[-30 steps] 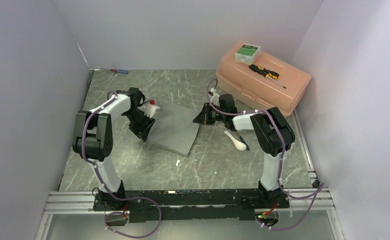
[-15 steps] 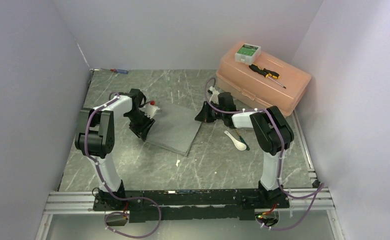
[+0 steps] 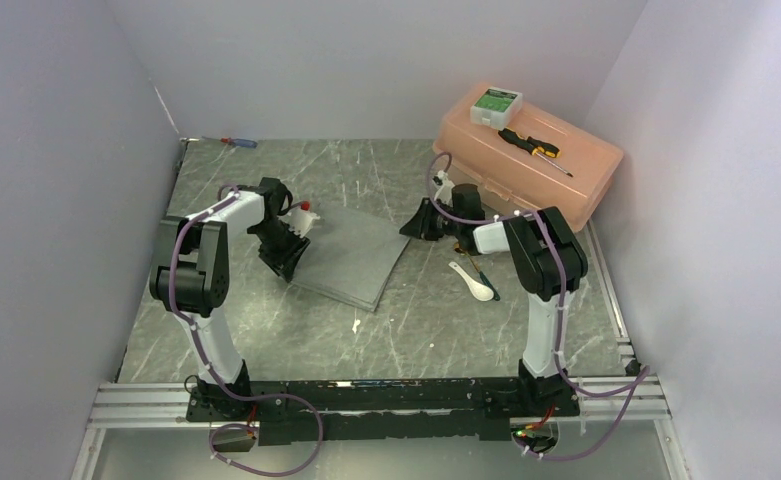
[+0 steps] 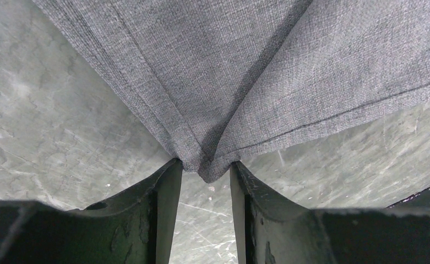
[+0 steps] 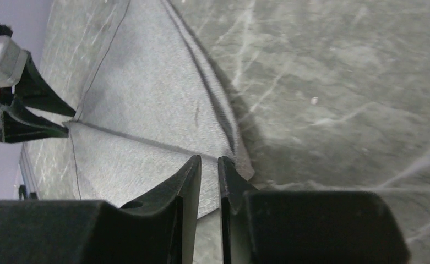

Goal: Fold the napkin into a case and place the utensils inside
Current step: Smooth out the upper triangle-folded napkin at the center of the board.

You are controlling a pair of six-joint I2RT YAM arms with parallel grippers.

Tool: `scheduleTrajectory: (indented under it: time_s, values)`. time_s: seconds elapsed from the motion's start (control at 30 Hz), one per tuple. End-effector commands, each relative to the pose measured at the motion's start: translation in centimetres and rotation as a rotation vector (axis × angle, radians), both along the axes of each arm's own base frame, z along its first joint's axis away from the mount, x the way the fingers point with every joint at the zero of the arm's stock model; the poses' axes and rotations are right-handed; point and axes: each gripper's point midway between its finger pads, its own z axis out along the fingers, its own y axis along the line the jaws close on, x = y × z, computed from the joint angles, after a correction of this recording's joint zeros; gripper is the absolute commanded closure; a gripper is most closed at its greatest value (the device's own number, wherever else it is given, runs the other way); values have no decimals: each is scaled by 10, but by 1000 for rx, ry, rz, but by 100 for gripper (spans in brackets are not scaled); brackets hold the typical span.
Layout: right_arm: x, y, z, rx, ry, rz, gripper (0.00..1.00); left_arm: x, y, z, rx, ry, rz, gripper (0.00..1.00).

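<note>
Left gripper (image 4: pixel 204 165) is clamped on the very tip of the napkin (image 3: pixel 351 255), at its left corner, with the cloth bunching into a crease between the jaws. At the far right corner, the right gripper (image 5: pixel 209 165) has its jaws slightly open at what looks like a thin bit of hem, and the edge there is raised off the table (image 3: pixel 416 320), casting a shadow beneath. Between the two arms the napkin is stretched out, its near part flat on the table. The white soup spoon (image 3: pixel 476 283) lies just right of the napkin beside the right arm, with a dark-handled spoon (image 3: pixel 490 288) against it, too small to read well. Neither is in the cloth yet.

The left hold looks slim. If the arms pull apart, the left corner could pop free. If the left gripper lets go mid-fold, the cloth will flop askew and the case comes out crooked. A low sweep to the right could also knock the spoons.
</note>
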Motion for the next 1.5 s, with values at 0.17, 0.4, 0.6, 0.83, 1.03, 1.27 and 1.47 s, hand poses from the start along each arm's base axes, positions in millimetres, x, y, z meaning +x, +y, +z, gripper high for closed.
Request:
scheduleTrajectory:
  time_s: [0.17,0.4,0.6,0.83,1.03,1.27,1.47]
  values:
    - [5,-2,-18,32,42,-6,86,-3,0,-3,-4,2,-3,56]
    - [3,1,12,141,-10,34,83,-3,1,-3,2,4,-4,56]
    - [5,4,72,194,-157,53,79,-1,-1,0,-7,3,0,56]
    - [-25,30,100,272,-170,89,86,2,-7,16,-42,-39,15,52]
    - [-97,91,66,152,-95,316,96,9,-10,31,-55,-82,44,40]
    - [-130,109,9,90,8,407,99,5,-4,48,-29,-88,54,38]
    - [-134,106,-10,82,42,397,100,4,-4,79,-39,-136,44,34]
